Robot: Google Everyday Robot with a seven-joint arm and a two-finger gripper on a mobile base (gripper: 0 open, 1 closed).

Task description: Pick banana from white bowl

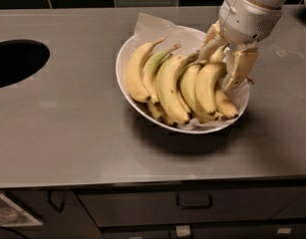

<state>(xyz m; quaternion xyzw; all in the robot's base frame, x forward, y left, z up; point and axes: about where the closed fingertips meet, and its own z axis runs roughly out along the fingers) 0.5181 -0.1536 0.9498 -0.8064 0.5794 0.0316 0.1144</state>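
Note:
The white bowl (123, 59), lined with crumpled white paper, sits on the grey counter and holds several bananas. My gripper (218, 69) reaches down into the bowl's right side. It is open, with one finger on each side of the upper part of the banana (208, 86), a plain yellow arched one second from the right. Its stem tip sticks out to the right past the gripper. To the left lie a fat long yellow banana (168, 86), a green-tinged slimmer banana (152, 67) and another yellow banana (134, 73) at the far left.
A dark round opening (15, 61) is cut into the counter at the left. The counter's front edge runs above a drawer with a handle (194, 201). A dark tiled wall stands behind the counter.

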